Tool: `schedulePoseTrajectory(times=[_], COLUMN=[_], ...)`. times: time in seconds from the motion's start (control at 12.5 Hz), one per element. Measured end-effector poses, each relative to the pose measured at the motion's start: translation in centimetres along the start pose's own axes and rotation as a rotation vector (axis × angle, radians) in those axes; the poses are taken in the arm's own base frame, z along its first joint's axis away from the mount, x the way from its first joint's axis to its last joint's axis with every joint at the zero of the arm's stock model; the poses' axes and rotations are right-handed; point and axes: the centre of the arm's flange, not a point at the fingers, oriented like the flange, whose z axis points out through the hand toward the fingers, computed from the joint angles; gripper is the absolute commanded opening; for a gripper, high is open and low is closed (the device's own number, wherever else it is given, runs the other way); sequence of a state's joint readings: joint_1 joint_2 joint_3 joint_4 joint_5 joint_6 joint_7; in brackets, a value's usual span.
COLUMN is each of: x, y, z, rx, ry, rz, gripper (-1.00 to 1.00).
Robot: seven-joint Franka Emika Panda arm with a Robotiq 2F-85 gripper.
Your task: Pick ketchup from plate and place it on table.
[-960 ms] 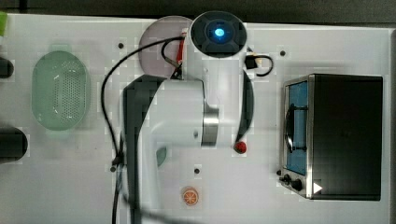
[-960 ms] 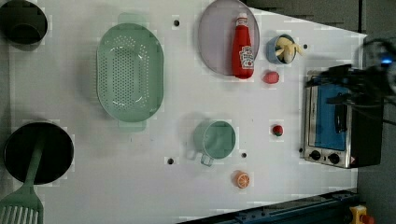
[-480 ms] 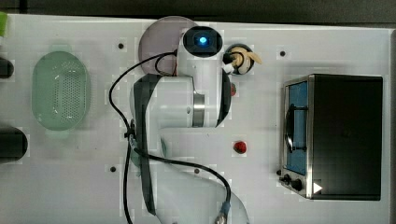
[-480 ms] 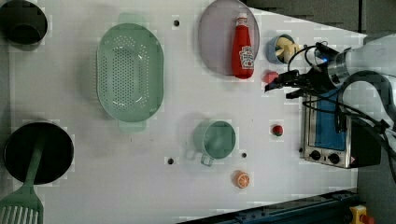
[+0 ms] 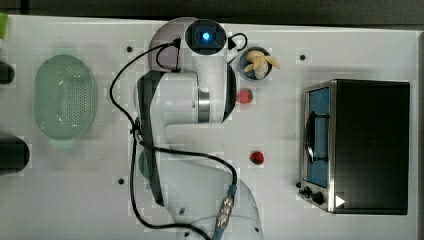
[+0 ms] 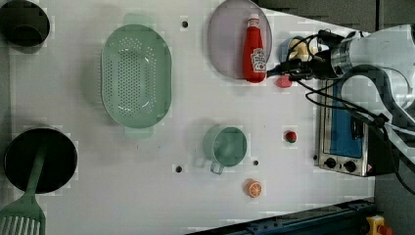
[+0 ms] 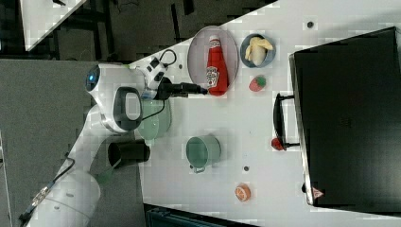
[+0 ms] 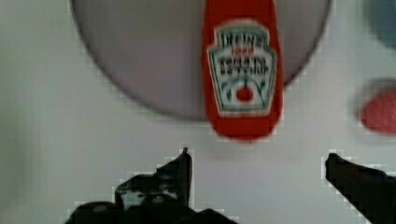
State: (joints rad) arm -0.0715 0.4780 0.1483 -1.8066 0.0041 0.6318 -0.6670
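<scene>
The ketchup is a red bottle with a white label, lying flat on the right side of the greyish-lilac plate in the left view, its base overhanging the rim. My gripper hovers just past that base end, over the white table, open with nothing between its fingers. In the wrist view the ketchup lies ahead of the gripper on the plate, and the two dark fingertips stand wide apart. The right view shows the gripper pointing at the ketchup. In the top view the arm covers most of the plate.
A blue bowl with banana pieces and a red strawberry-like piece sit close beside the gripper. A toaster oven stands at the left view's right. A green mug, a pale-green basket and an orange slice lie farther off.
The arm has swung across the table toward the plate. In the left view the gripper has moved left, from beside the toaster oven to the bottle's base end, still open.
</scene>
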Motion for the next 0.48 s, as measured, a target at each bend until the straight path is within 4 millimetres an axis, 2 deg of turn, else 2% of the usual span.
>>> schedulePoseTrajectory(times=[0.48], x=[3.2], y=[0.7], z=[6.8], rx=[-0.021], ry=[0.064], rz=[-0.038], gripper=[1.0])
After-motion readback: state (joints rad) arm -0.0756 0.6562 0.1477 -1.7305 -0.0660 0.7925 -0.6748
